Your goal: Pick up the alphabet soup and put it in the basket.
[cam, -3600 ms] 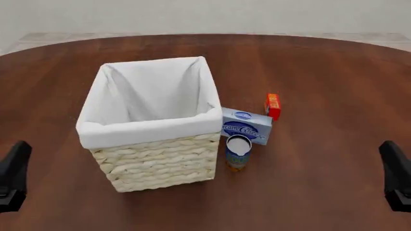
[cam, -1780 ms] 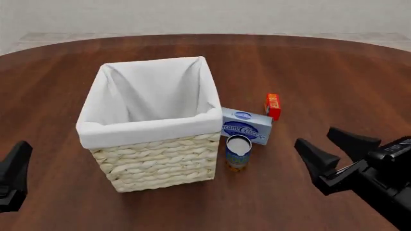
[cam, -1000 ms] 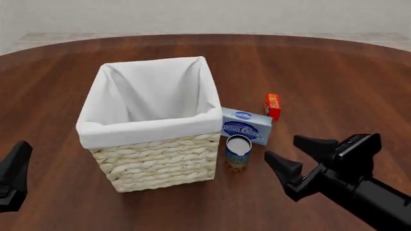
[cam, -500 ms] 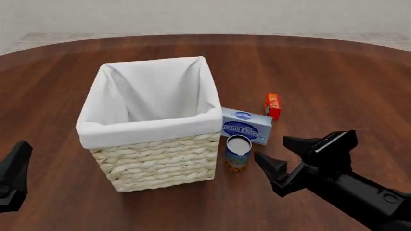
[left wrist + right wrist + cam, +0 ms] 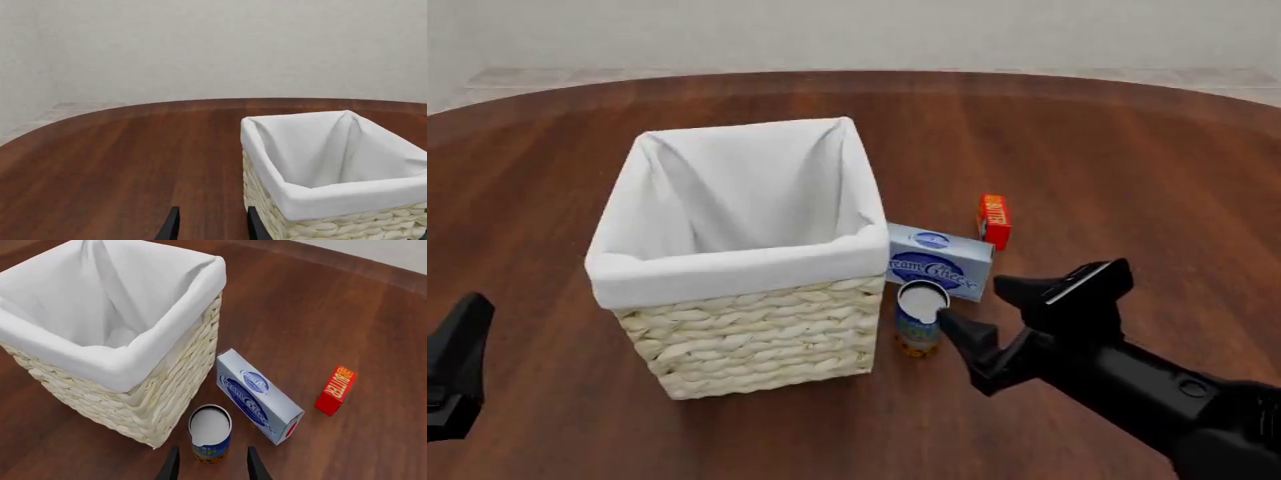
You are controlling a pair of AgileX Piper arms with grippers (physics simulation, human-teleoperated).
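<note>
The alphabet soup (image 5: 921, 318) is a small can with a pale lid and a blue label that turns orange low down. It stands upright by the front right corner of the basket (image 5: 747, 335). In the right wrist view the can (image 5: 210, 433) sits just ahead of the gap between the two fingers. My right gripper (image 5: 977, 305) is open, just right of the can, with nothing in it. The wicker basket (image 5: 170, 390) has a white cloth lining. My left gripper (image 5: 454, 365) hangs at the near left, far from the can, and its fingers (image 5: 171, 227) stand apart.
A blue-white cream cheese box (image 5: 938, 262) lies right behind the can, touching the basket's right side. A small orange-red box (image 5: 994, 221) stands further back right. The round wooden table (image 5: 1121, 170) spreads around them. The basket (image 5: 333, 165) fills one side of the left wrist view.
My right arm has come in from the right edge and moved left toward the can, gripper open all the way. The left arm and all objects have stayed still.
</note>
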